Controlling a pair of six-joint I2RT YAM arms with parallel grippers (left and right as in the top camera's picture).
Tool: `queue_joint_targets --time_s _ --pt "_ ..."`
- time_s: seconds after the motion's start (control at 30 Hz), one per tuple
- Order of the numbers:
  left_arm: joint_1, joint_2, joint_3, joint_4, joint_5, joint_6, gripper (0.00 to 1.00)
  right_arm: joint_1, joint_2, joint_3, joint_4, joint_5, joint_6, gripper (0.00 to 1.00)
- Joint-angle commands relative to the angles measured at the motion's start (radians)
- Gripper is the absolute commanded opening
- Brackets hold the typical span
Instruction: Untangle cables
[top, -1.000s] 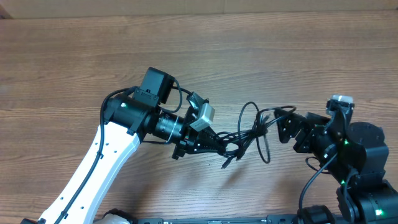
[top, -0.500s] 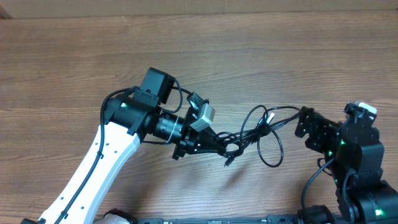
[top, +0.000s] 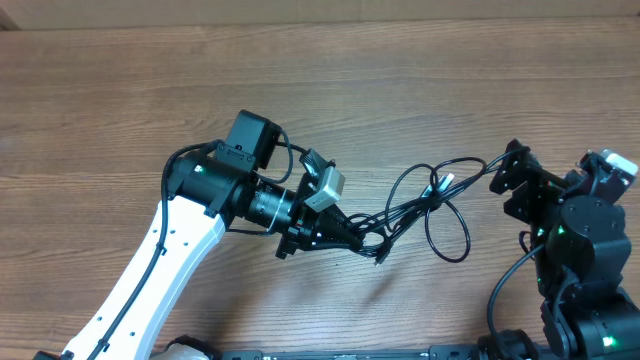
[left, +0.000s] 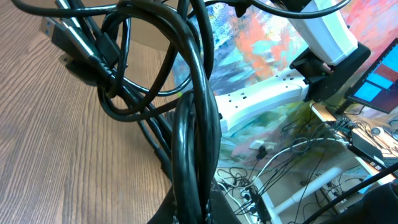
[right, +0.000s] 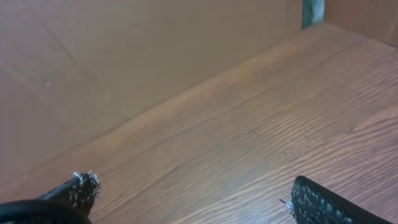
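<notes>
The cables (top: 420, 200) are thin black cords in a loose tangle at mid-table, with a silver plug end (top: 440, 182) and a loop hanging toward the front. My left gripper (top: 350, 235) is shut on the tangle's left end. In the left wrist view the cords (left: 186, 112) rise in a thick bunch from between the jaws (left: 199, 214). One strand stretches right to my right gripper (top: 508, 172). In the right wrist view its fingers (right: 193, 196) are wide apart, with a black strand (right: 25, 213) lying against the left finger.
The wooden table (top: 300, 80) extends on all sides, with a brown cardboard wall (right: 155, 50) along its far edge. Past the table's edge, the left wrist view shows a white power strip (left: 261, 99) and floor clutter.
My right gripper has moved right and slightly back, drawing one strand with it, so the tangle is stretched longer. The left arm has not moved.
</notes>
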Motion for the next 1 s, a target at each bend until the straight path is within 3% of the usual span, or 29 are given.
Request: queue_joint_targets --time_s 0.0,0.57,0.97 --pt "-0.006 -0.001 0.013 -0.019 0.037 0.037 0.04 -0.01 -0.009 0.031 0.025 0.157 0.019 1.0" --pt "-0.007 -0.001 0.013 -0.023 0.026 0.03 0.04 -0.01 -0.009 0.031 0.124 0.238 0.019 1.0" --pt "-0.008 -0.001 0.013 -0.027 0.025 0.019 0.04 -0.01 -0.009 0.031 0.319 0.238 0.016 1.0"
